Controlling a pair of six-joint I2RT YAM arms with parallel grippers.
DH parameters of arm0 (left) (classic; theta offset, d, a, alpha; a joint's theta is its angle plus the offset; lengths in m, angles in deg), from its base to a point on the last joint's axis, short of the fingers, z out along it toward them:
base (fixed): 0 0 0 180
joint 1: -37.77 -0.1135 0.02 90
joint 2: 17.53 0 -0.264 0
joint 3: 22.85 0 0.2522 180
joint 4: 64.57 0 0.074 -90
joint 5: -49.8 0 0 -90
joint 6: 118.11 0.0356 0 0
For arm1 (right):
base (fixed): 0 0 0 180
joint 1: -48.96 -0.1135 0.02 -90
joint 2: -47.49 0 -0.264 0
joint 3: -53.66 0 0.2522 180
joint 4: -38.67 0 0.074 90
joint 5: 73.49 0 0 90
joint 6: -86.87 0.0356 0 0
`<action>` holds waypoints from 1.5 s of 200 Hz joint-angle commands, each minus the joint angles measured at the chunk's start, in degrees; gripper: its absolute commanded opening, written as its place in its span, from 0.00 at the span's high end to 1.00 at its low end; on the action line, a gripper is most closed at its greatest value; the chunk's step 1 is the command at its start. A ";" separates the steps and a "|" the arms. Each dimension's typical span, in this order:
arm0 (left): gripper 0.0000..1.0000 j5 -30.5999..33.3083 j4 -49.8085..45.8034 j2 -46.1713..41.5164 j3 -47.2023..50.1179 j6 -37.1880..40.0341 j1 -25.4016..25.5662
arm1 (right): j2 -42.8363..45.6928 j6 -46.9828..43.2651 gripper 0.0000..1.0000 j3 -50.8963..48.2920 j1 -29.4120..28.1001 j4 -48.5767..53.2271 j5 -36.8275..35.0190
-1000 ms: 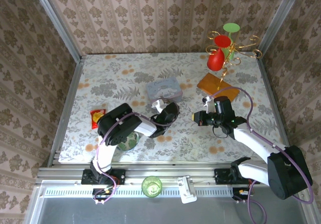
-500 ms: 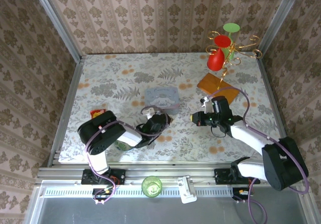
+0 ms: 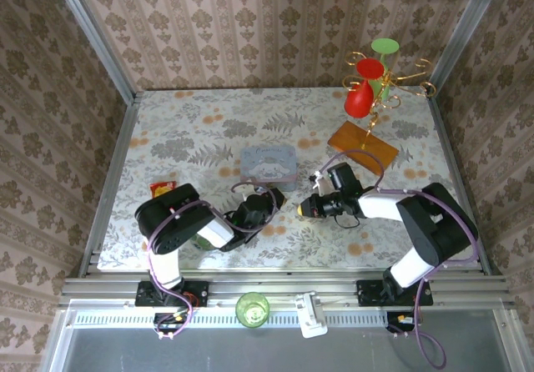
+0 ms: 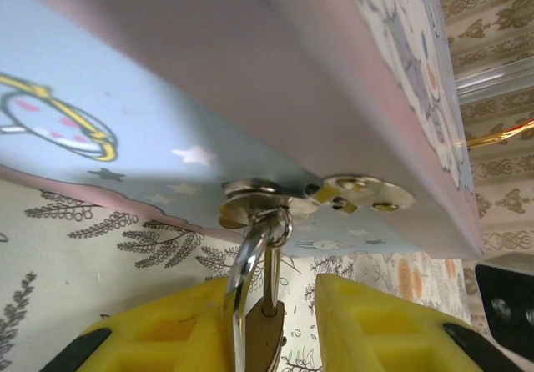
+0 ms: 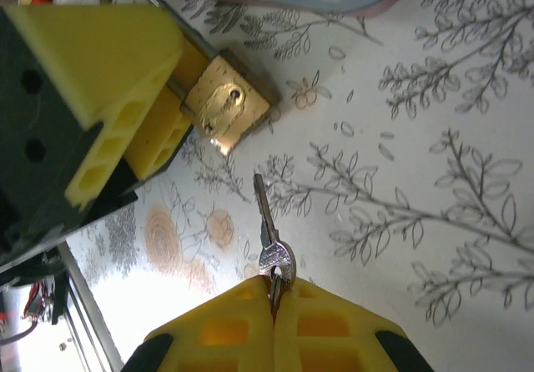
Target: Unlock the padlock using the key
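**A:** The right gripper [image 5: 274,304] pinches the key [image 5: 265,222] tight by its head, with the blade tip just short of the padlock [image 5: 227,112].

**B:** Is the padlock braced?

**A:** It sits between the left gripper [image 4: 271,326] fingers, its shackle through the tin [image 4: 125,130] hasp. I can't tell if it's clamped firmly.

**B:** Then line the blade up with the keyway, push straight in, and turn gently.

Two end effectors: left [image 3: 265,198] and right [image 3: 305,208]. One padlock [image 5: 229,103] sits between the left end effector's fingers, and one key [image 5: 269,230] is pinched in the right end effector. One tin [image 3: 269,165] lies just beyond the left end effector, and one packet [image 3: 160,190] lies well to its left. One stand [image 3: 373,126] rises beyond the right end effector. Three glasses: one red [image 3: 359,97] and one green [image 3: 385,47] on the stand, and one green [image 3: 252,309] nearer than both end effectors. One table [image 3: 183,130].
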 commanded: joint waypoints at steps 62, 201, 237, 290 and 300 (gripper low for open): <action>0.86 -0.99 -13.07 1.84 -0.77 1.43 -0.12 | -4.53 3.26 1.00 2.61 -0.02 -4.58 4.16; 0.60 -0.90 -20.73 -2.53 -1.13 -0.81 1.26 | -1.07 4.39 1.00 0.85 0.59 -3.73 -1.02; 0.60 -0.41 -19.90 -0.34 -2.30 -4.37 3.06 | 5.32 4.51 1.00 0.17 2.62 1.51 -9.79; 0.60 3.08 -22.91 -1.86 -2.42 -5.45 4.51 | 4.44 -2.76 1.00 15.50 4.06 10.50 -18.00; 0.60 3.31 -22.56 -1.69 -2.21 -5.58 4.73 | 1.22 -3.99 1.00 20.37 3.73 11.49 -18.82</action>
